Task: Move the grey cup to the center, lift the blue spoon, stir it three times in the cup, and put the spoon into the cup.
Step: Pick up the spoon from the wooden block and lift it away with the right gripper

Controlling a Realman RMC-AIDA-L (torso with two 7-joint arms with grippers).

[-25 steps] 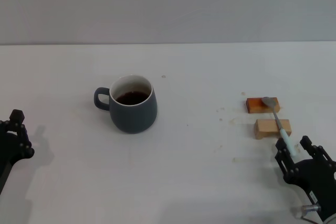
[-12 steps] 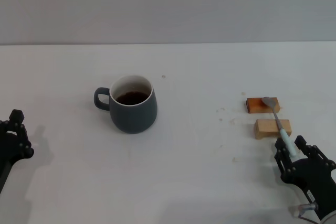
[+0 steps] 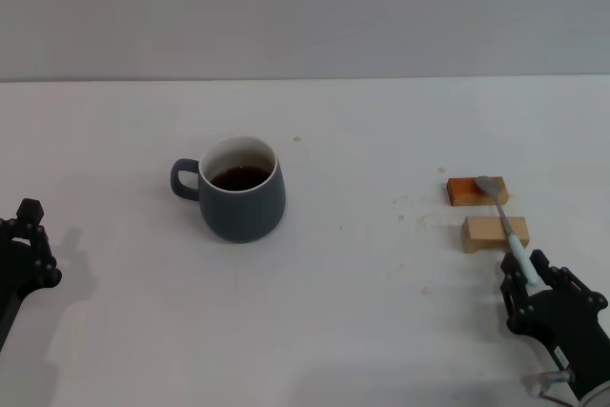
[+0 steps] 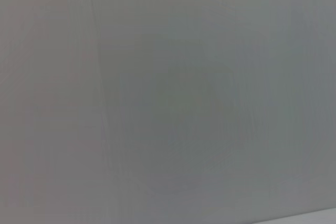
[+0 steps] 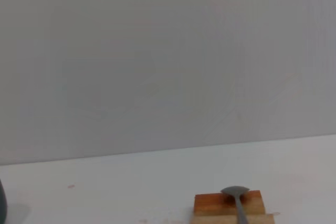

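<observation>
The grey cup [image 3: 242, 188] stands left of the table's middle, handle to the left, with dark liquid inside. The blue spoon [image 3: 505, 221] lies across two wooden blocks at the right, its metal bowl on the far block and its pale handle pointing toward me. My right gripper [image 3: 534, 274] is open at the handle's near end, with the tip of the handle between its fingers. The right wrist view shows the spoon's bowl [image 5: 234, 191] on the far block. My left gripper [image 3: 29, 235] is parked at the near left edge, far from the cup.
The orange-brown block [image 3: 465, 191] and the paler block [image 3: 484, 234] hold the spoon off the white table [image 3: 381, 312]. A few crumbs lie left of the blocks. The left wrist view shows only a plain grey surface.
My right gripper has shifted slightly left and nearer, closing in around the spoon's handle end. The cup, the spoon and the left arm have not moved.
</observation>
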